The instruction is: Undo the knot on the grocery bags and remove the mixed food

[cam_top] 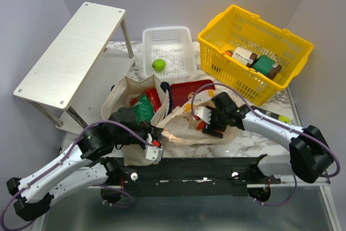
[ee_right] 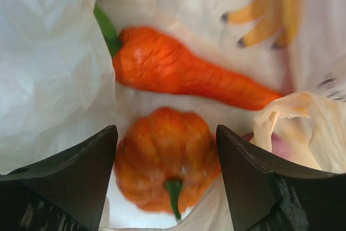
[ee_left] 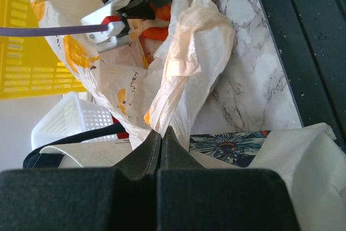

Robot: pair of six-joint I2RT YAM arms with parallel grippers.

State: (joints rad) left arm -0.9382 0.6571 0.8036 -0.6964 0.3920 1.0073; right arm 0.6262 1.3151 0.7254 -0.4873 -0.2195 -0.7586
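Observation:
The thin peach-cream plastic bag (cam_top: 181, 125) lies on the marble table with its mouth open. I see no tied knot, only a twisted peach handle strip (ee_left: 189, 41). My left gripper (cam_top: 160, 134) is shut on the bag's edge (ee_left: 162, 129). My right gripper (cam_top: 207, 125) is open inside the bag. Its jaws (ee_right: 165, 131) stand either side of a ribbed orange (ee_right: 165, 160) pumpkin with a green stem. A carrot (ee_right: 184, 74) lies just beyond, and a bit of purple onion (ee_right: 281, 145) shows at right. The beige canvas tote (cam_top: 130, 93) holds a green snack bag (cam_top: 143, 107) and red packets (cam_top: 154, 99).
A green apple (cam_top: 158, 64) sits in a white basket (cam_top: 168, 39) at the back. The yellow basket (cam_top: 216, 31) with boxes stands back right. A white shelf (cam_top: 75, 52) is at the left and a red tray (cam_top: 186, 91) lies behind the bags.

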